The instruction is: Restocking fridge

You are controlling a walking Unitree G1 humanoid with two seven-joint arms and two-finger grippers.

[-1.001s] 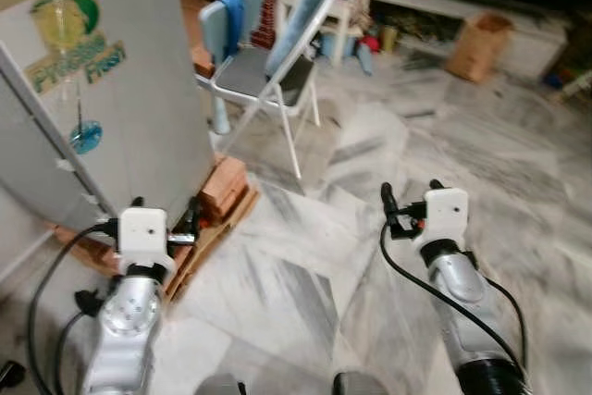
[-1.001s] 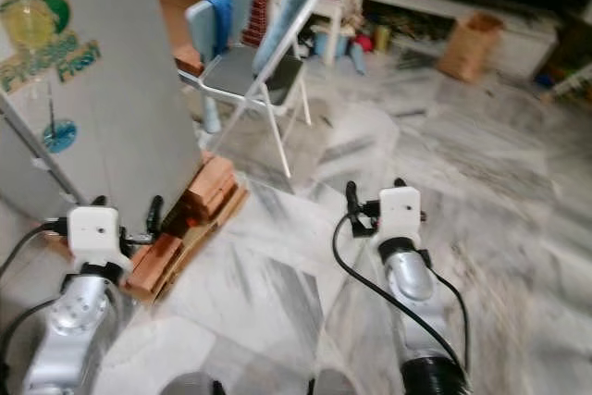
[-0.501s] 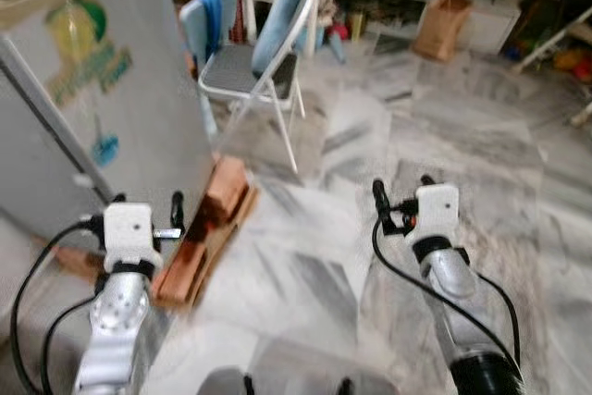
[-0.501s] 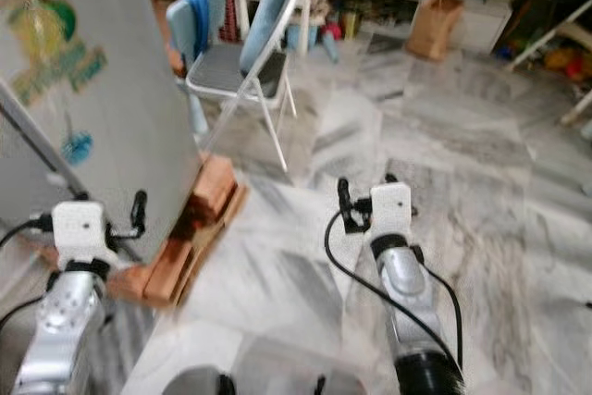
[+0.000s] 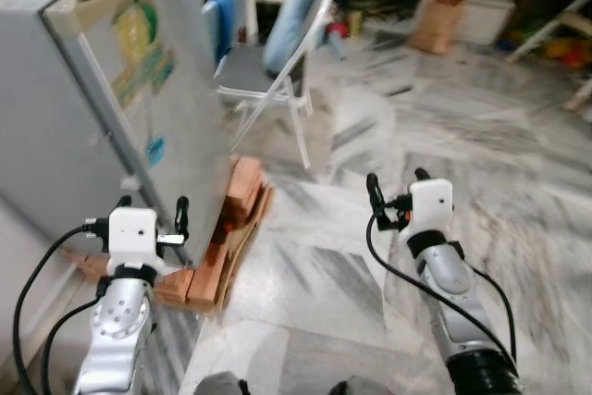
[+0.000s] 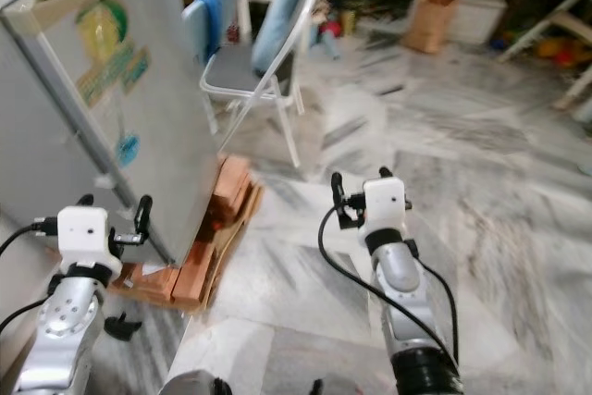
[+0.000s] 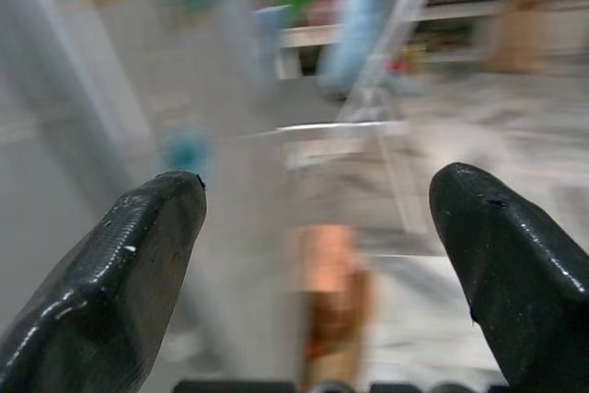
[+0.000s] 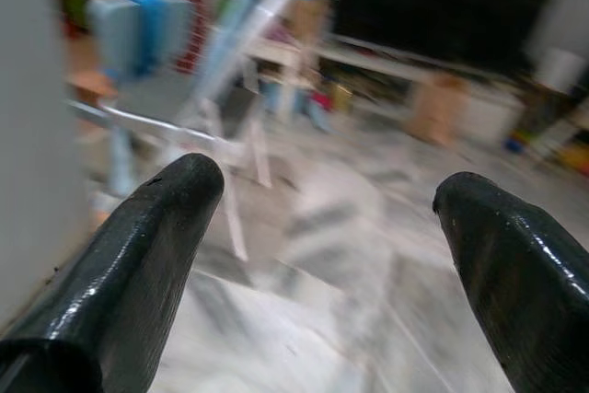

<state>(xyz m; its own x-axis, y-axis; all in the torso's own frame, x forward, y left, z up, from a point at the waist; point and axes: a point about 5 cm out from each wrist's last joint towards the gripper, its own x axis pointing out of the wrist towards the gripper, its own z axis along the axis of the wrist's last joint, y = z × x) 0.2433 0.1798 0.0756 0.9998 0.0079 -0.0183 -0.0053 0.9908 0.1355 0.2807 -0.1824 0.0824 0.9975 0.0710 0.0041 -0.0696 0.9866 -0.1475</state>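
The fridge (image 5: 102,90) stands to my left, its grey door shut, a green and yellow sticker (image 5: 139,43) on the side that faces me, and it rests on a stack of orange bricks (image 5: 231,228) and flat boards on the marble floor (image 5: 388,127). My left pincer (image 5: 151,211) is held up near me, just beside the fridge's near corner, released and holding nothing; in my left wrist view its fingers (image 7: 110,273) stand well apart with the blurred fridge wall and bricks beyond them. My right pincer (image 5: 396,187) is held up to the right over the floor, well apart from the fridge, also released and empty, its fingers (image 8: 138,246) spread wide in my right wrist view. Farther off, just beyond the fridge, stands a folding chair (image 5: 273,62) with blue cloth draped over its back. A brown paper bag (image 5: 437,18) sits far off against a low white shelf.
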